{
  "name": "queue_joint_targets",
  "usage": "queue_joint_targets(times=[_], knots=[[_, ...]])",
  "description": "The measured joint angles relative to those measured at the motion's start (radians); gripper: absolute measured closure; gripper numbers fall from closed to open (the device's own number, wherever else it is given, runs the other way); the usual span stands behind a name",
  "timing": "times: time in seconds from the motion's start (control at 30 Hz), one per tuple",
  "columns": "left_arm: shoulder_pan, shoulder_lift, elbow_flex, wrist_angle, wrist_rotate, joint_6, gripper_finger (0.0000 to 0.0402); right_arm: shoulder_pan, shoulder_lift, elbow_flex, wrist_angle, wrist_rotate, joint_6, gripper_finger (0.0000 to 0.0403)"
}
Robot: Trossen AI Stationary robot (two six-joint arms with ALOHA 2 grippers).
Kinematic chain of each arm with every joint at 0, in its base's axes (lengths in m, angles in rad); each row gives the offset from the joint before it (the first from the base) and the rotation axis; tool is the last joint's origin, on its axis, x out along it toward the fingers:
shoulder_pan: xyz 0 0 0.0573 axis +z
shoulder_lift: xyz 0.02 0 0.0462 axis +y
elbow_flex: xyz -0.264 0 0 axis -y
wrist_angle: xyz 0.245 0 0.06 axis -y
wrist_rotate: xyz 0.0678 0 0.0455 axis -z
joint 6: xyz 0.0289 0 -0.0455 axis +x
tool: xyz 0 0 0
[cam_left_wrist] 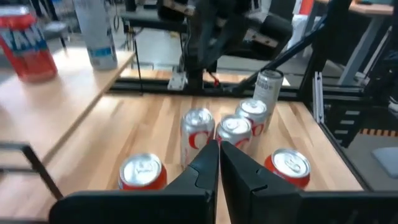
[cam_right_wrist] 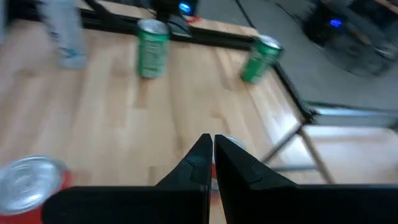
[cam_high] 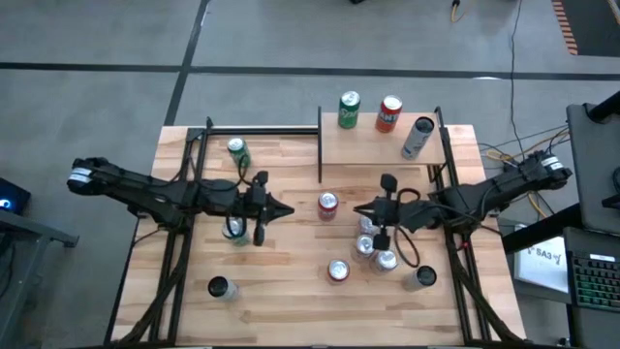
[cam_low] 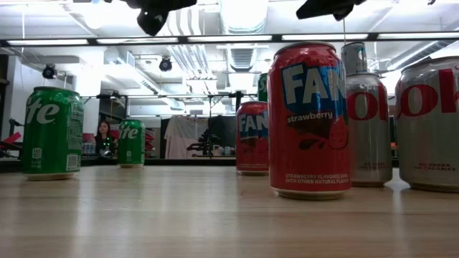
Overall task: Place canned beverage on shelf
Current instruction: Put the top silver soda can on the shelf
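Observation:
The shelf [cam_high: 373, 155] is a light wood board with black posts at the table's far right. A green can [cam_high: 349, 110], a red can [cam_high: 388, 113] and a silver can [cam_high: 418, 137] are on it. A red canned beverage [cam_high: 327, 206] stands upright on the tabletop at mid-table. My left gripper [cam_high: 289, 209] hangs to its left, shut and empty. My right gripper [cam_high: 357, 209] hangs to its right, also shut and empty. Neither touches the can. Both point roughly level toward each other. The wrist views show each gripper's fingers closed together [cam_left_wrist: 219, 155] [cam_right_wrist: 212, 149].
Three silver cans [cam_high: 366, 242] cluster under my right gripper. A red can [cam_high: 337, 270], a silver can [cam_high: 420, 277] and a dark can [cam_high: 220, 287] stand near the front edge. One green can [cam_high: 237, 152] stands far left, another [cam_high: 235, 231] sits under my left arm.

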Motion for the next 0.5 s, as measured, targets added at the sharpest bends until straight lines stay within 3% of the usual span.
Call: queue_joint_targets(times=[0.27, 0.5], knots=[[-0.012, 0.003, 0.040, -0.115, 0.007, -0.153, 0.0402, -0.001, -0.051, -0.052, 0.107, -0.040, -0.117, 0.0394], [-0.056, 0.007, 0.105, -0.237, 0.008, -0.253, 0.0402, 0.005, -0.115, -0.037, -0.001, -0.049, -0.048, 0.0394]])
